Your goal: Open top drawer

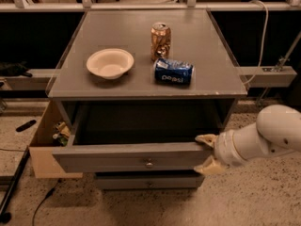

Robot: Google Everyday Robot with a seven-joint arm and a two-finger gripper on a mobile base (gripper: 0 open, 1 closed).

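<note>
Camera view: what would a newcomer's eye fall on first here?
The top drawer stands pulled well out, with the gripper at its front panel's right end, fingers spread apart. On the cabinet top sit a white bowl at the left, an upright gold can, and a blue Pepsi can lying on its side in front of it.

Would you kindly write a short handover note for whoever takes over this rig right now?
Gripper: at the right end of the top drawer's front panel, fingers apart, one above the panel and one below.
Top drawer: pulled well out of the cabinet.
On top: bowl, upright can, Pepsi can on its side.
Done: drawer looks open.
Left: probably grip the panel and pull the drawer further out.
</note>
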